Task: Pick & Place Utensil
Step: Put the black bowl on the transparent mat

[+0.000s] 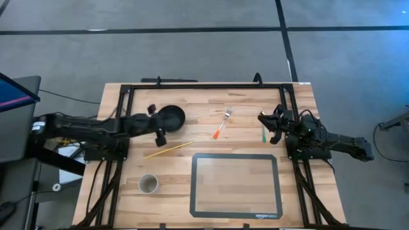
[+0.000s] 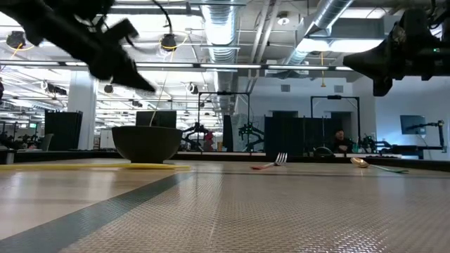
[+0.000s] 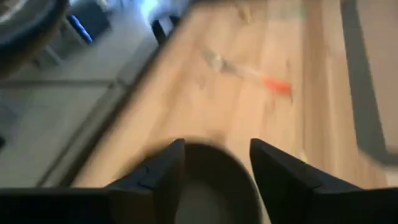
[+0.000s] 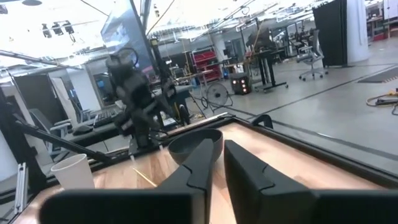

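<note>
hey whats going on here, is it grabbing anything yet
Not yet. The left gripper hangs open by the dark bowl, holding nothing. The right gripper waits, also empty, at the table's right edge near the green-handled spoon. The orange-handled fork and the yellow stick lie untouched on the table, as does the paper cup.

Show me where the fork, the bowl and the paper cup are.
fork (image 1: 221,125): high view, on its shaft between tines and orange handle.
bowl (image 1: 172,117): high view, on its dark inside.
cup (image 1: 148,184): high view, on its open mouth.
</note>
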